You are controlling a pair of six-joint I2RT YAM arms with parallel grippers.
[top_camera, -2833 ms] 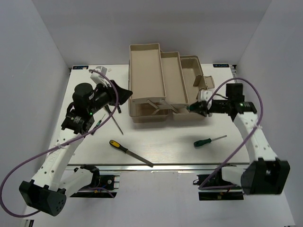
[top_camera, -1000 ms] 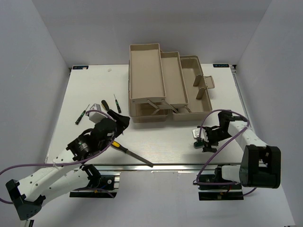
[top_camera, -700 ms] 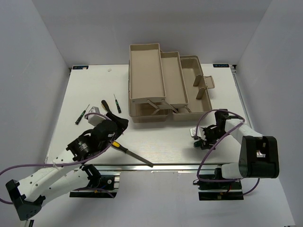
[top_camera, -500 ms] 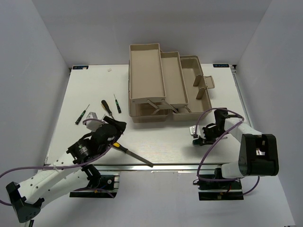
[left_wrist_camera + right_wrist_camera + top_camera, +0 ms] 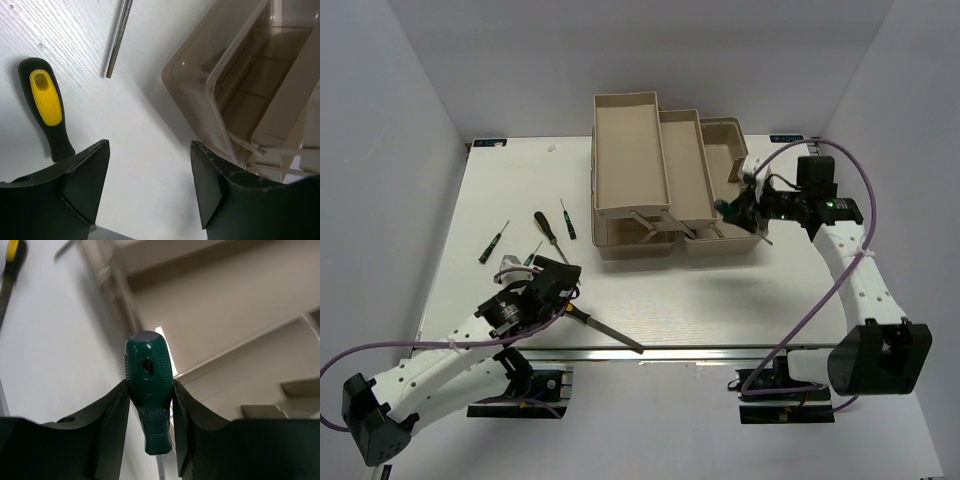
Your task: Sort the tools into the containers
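Observation:
My right gripper (image 5: 732,209) is shut on a green-handled screwdriver (image 5: 148,371), held in the air over the right side of the beige toolbox (image 5: 725,131); its handle end points at the camera between the pads. My left gripper (image 5: 149,150) stands open and empty, low over the table near the front left. The yellow-and-black handle of the file (image 5: 46,104) lies just left of its left finger. In the top view the file's shaft (image 5: 611,333) runs out to the right from under the left gripper (image 5: 558,287). The toolbox trays (image 5: 629,150) stand open and stepped.
Several slim screwdrivers (image 5: 546,227) lie loose on the table left of the toolbox, one by the left wall (image 5: 492,242). A thin metal shaft (image 5: 119,40) and the corner of the toolbox's beige lower bin show ahead of the left fingers. The table's front edge is close behind the left arm.
The right gripper shut on the green screwdriver at the front right of the table and carried it up and back over the toolbox. The left gripper crept a little toward the front edge.

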